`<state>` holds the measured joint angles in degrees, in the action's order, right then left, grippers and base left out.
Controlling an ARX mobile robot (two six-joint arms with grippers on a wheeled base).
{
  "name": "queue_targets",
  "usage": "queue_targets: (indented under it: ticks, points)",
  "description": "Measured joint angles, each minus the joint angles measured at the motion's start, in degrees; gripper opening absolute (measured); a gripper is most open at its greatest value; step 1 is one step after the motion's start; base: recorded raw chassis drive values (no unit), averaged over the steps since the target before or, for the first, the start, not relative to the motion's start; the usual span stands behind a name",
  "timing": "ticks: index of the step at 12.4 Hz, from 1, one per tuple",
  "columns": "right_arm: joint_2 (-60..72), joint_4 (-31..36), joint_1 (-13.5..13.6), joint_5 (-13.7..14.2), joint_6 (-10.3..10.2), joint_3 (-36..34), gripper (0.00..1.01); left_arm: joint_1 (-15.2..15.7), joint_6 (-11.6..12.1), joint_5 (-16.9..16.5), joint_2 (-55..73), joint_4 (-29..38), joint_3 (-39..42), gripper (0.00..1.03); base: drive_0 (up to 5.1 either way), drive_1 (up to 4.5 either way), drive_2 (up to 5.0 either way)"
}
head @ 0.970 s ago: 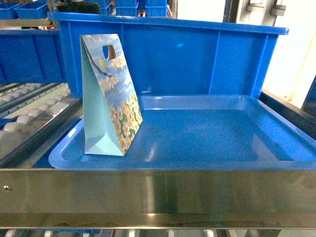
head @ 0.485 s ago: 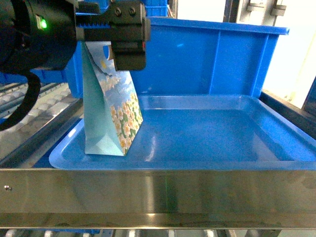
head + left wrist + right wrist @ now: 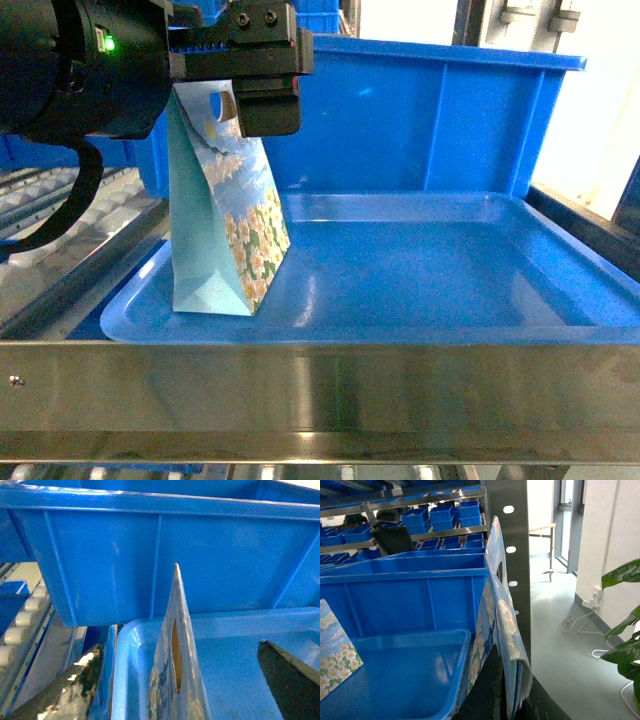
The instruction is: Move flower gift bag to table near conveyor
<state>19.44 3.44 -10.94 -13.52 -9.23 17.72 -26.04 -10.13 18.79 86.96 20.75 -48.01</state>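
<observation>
The left pincer [image 3: 175,680] stands wide, straddling the top edge of the flower gift bag [image 3: 222,200], fingers clear of it. The bag stands upright at the left end of the blue tray [image 3: 420,290]. The right pincer [image 3: 512,702] grips a second flowered bag [image 3: 500,620].

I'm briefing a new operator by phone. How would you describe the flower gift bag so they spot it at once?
Find the shallow blue tray in front of the deep blue bin. At the tray's left end stands the flower gift bag, upright. It is the only paper item there: pale blue sides, a daisy print, and a cut-out handle hole, with the left tool straddling its top.
</observation>
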Motion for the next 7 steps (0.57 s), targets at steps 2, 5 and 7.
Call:
queue_targets:
  ticks: [2,5,7]
  points:
    - [0.00,0.00,0.00,0.02,0.00,0.00,0.02,-0.28,-0.11,-0.90,0.00,-2.54,-0.02,0.62,0.0,0.00,0.0]
    - [0.00,0.00,0.00,0.02,0.00,0.00,0.02,-0.74,-0.07,-0.63,0.00,-1.95,-0.02,0.24,0.0,0.00,0.0]
    - [0.00,0.00,0.00,0.00,0.00,0.00,0.02,-0.42,0.11,-0.20,0.00,-0.96,0.07,0.02,0.0,0.00,0.0]
